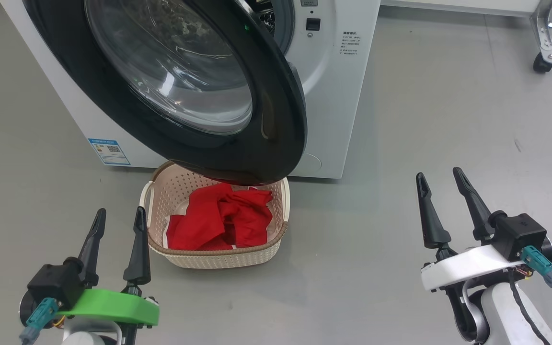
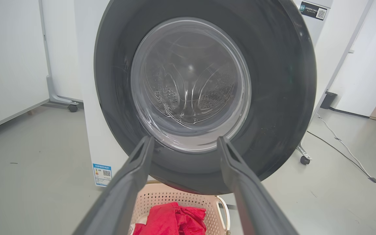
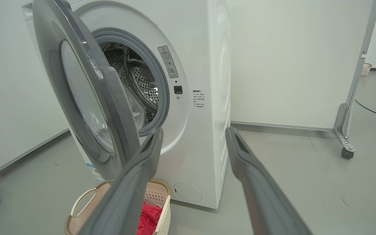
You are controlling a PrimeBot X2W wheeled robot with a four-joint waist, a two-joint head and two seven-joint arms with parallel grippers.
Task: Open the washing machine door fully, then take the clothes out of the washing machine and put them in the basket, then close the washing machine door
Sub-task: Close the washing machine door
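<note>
The washing machine door point(image 1: 276, 120) stands partly swung out from the white washing machine point(image 1: 338, 86), its black ring and glass window point(image 2: 191, 85) facing me. The grey-rimmed port and steel drum point(image 3: 142, 85) show behind the door's edge point(image 3: 109, 98). Red clothes point(image 1: 223, 218) lie in the cream basket point(image 1: 218, 256) on the floor under the door; the clothes point(image 2: 171, 222) and basket point(image 3: 160, 209) also appear low in both wrist views. My left gripper point(image 1: 120, 215) is open beside the basket's left end. My right gripper point(image 1: 439, 175) is open, well to the basket's right. Both hold nothing.
Grey floor surrounds the machine. A white panel on a castor point(image 1: 542, 62) stands at the back right, seen too as panel point(image 3: 305, 65). A cable point(image 2: 348, 153) runs over the floor. A blue label point(image 1: 108, 151) is on the machine's lower front.
</note>
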